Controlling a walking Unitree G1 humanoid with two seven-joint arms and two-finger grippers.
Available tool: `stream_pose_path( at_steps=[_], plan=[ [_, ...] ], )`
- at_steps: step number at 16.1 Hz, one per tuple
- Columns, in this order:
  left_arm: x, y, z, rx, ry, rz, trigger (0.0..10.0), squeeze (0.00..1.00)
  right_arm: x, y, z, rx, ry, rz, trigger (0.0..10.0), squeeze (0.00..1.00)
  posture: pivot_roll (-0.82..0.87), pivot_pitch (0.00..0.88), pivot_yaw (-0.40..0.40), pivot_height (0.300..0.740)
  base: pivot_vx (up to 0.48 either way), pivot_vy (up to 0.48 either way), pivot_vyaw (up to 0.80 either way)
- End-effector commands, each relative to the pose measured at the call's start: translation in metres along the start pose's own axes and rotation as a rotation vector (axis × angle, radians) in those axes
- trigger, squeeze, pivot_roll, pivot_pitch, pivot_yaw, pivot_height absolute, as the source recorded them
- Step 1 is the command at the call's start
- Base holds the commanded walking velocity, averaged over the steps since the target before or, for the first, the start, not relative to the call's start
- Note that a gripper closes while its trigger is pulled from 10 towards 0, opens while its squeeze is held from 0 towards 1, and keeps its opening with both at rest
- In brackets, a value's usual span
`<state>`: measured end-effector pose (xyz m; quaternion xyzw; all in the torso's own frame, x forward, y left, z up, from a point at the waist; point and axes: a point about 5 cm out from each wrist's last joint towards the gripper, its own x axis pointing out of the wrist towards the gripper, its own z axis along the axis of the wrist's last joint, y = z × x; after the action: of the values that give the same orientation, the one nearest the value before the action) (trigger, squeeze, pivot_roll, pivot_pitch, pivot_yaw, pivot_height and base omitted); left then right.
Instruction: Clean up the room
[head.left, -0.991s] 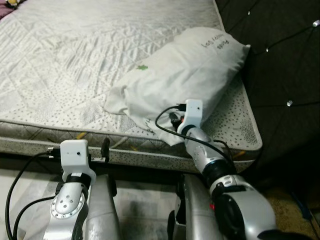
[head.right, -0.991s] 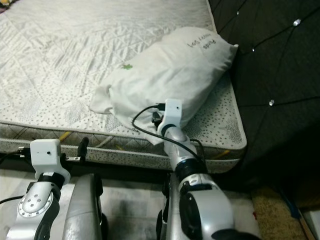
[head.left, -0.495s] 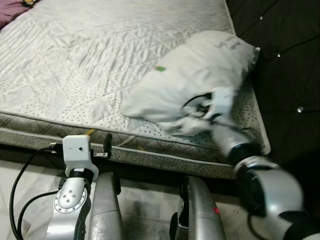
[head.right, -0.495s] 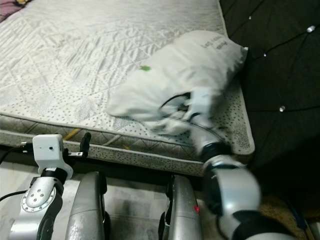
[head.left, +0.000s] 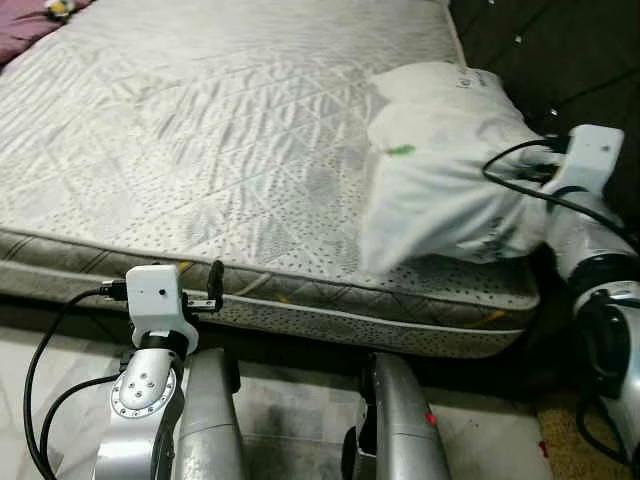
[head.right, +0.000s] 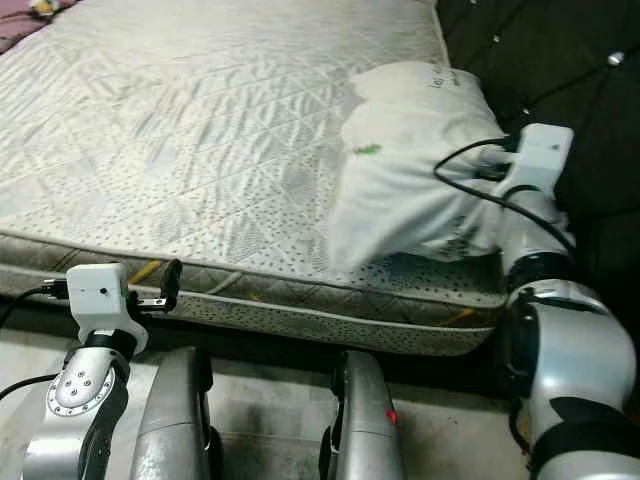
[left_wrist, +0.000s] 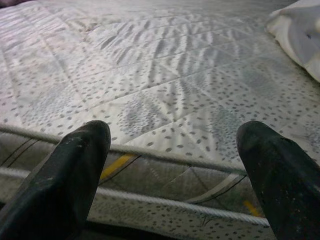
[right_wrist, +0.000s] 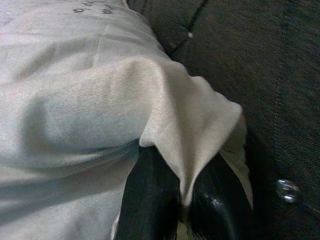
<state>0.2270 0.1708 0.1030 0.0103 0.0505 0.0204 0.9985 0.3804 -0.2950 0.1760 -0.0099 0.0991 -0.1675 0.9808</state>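
The right hand (right_wrist: 182, 200) is pinched shut on a fold of the white pillow (head.left: 450, 170), which lies at the corner of the bed (head.left: 200, 130) against the dark padded headboard (right_wrist: 250, 60), a grip that probably lets the robot drag it into its proper spot. That pinch is plain in the right wrist view, while the head views hide it behind the wrist. The left hand (left_wrist: 175, 170) hovers wide open and empty by the mattress edge.

Pillow (head.left: 440, 180) on the mattress (head.left: 200, 130) near its right edge, headboard (head.left: 560, 60) just right of it, floor (head.left: 60, 350) in front.
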Motion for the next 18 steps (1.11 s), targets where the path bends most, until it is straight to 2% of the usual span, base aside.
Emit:
stream_pose_path(
  at_steps=[1, 2, 4, 6, 9, 10, 11, 12, 14, 16, 17, 18],
  plan=[
    [0.001, 0.001, -0.002, 0.004, 0.002, 0.007, 10.0, 0.00, -0.001, -0.005, 0.004, -0.064, -0.054, 0.033, 0.0, 0.00, 0.11, 0.004, -0.087, 0.560, 0.000, 0.000, 0.00],
    [0.001, 0.001, -0.002, 0.004, 0.002, 0.007, 10.0, 0.00, -0.003, -0.003, -0.009, -0.109, -0.025, 0.069, 0.0, 0.00, 0.11, 0.004, -0.083, 0.560, 0.000, 0.000, 0.00],
    [0.002, -0.001, -0.002, 0.004, 0.002, 0.000, 10.0, 0.00, -0.011, 0.014, -0.047, -0.180, 0.038, 0.201, 0.0, 0.00, 0.10, 0.003, -0.075, 0.560, 0.000, 0.000, 0.00],
    [0.004, -0.002, -0.002, 0.007, 0.002, -0.015, 10.0, 0.00, -0.020, 0.030, -0.073, -0.178, 0.084, 0.267, 0.0, 0.00, 0.09, 0.002, -0.063, 0.560, 0.000, 0.000, 0.00],
    [0.007, -0.001, -0.003, 0.016, 0.015, -0.006, 10.0, 0.00, -0.026, 0.048, -0.085, -0.210, 0.096, 0.329, 0.0, 0.00, 0.09, 0.000, -0.049, 0.560, 0.000, 0.000, 0.00],
    [0.005, -0.003, -0.004, 0.019, 0.011, -0.016, 10.0, 0.00, -0.023, 0.051, -0.079, -0.281, 0.085, 0.339, 0.0, 0.00, 0.09, 0.000, -0.050, 0.560, 0.000, 0.000, 0.00],
    [0.005, -0.003, -0.003, 0.019, 0.011, -0.015, 10.0, 0.00, -0.021, 0.048, -0.074, -0.292, 0.077, 0.330, 0.0, 0.00, 0.10, 0.000, -0.051, 0.560, 0.000, 0.000, 0.00],
    [0.005, -0.002, -0.004, 0.018, 0.011, -0.012, 10.0, 0.00, -0.016, 0.039, -0.063, -0.299, 0.065, 0.285, 0.0, 0.00, 0.10, 0.000, -0.052, 0.560, 0.000, 0.000, 0.00],
    [0.006, -0.001, -0.004, 0.016, 0.009, -0.005, 10.0, 0.00, -0.006, 0.010, -0.030, -0.298, 0.024, 0.139, 0.0, 0.00, 0.10, 0.000, -0.057, 0.560, 0.000, 0.000, 0.00],
    [0.005, 0.000, -0.003, 0.017, 0.007, 0.001, 10.0, 0.00, -0.005, -0.033, -0.006, -0.271, 0.006, -0.045, 0.0, 0.00, 0.10, 0.000, -0.062, 0.560, 0.000, 0.000, 0.00],
    [0.005, 0.001, -0.003, 0.019, 0.007, 0.007, 10.0, 0.00, -0.006, -0.051, 0.002, -0.264, 0.001, -0.112, 0.0, 0.00, 0.11, 0.000, -0.063, 0.560, 0.000, 0.000, 0.00],
    [0.005, 0.002, -0.003, 0.020, 0.008, 0.012, 10.0, 0.00, -0.007, -0.059, 0.004, -0.271, 0.004, -0.140, 0.0, 0.00, 0.11, 0.000, -0.063, 0.560, 0.000, 0.000, 0.00]
  ],
)
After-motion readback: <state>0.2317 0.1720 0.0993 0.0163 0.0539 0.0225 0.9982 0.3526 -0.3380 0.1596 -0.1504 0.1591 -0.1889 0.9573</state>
